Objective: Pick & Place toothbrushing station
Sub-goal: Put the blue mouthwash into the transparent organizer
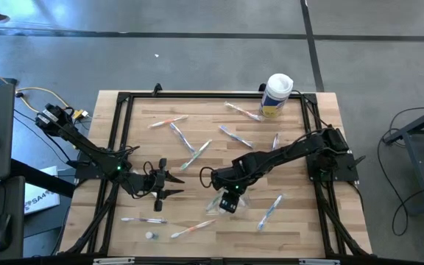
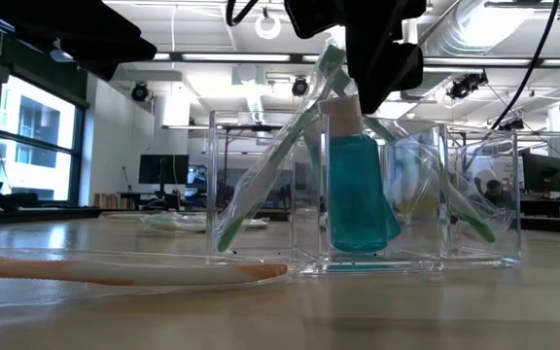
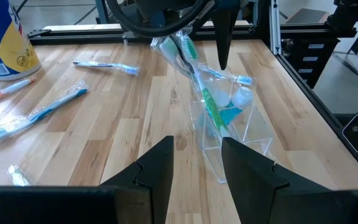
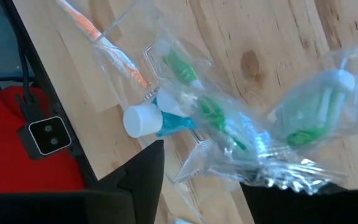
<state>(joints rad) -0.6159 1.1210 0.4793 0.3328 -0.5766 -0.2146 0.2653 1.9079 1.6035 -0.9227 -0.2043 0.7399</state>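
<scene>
2 arms are seen over the wooden table [image 1: 197, 177] in the high view. The right gripper [image 1: 229, 202] is placed at about 6 o'clock from the table's centre, directly above the toothbrushing station [image 2: 363, 194], a clear plastic holder with compartments standing upright on the wood. A blue white-capped tube [image 2: 358, 190] is seen in its middle compartment, and green-handled wrapped toothbrushes [image 3: 209, 102] lean in the compartments beside it. Crinkled clear wrapping is seen between the right gripper's dark fingers [image 4: 145, 174]; whether it is gripped cannot be told. The left gripper [image 1: 169, 185] is held near 8 o'clock, just beside the station, with its jaws parted on nothing and pointed toward it. Several wrapped toothbrushes [image 1: 197, 154] lie scattered across the table, and an orange-handled one [image 2: 115, 270] lies flat near the station. A white canister [image 1: 277, 94] with a yellow label stands near 1 o'clock at the far edge.
</scene>
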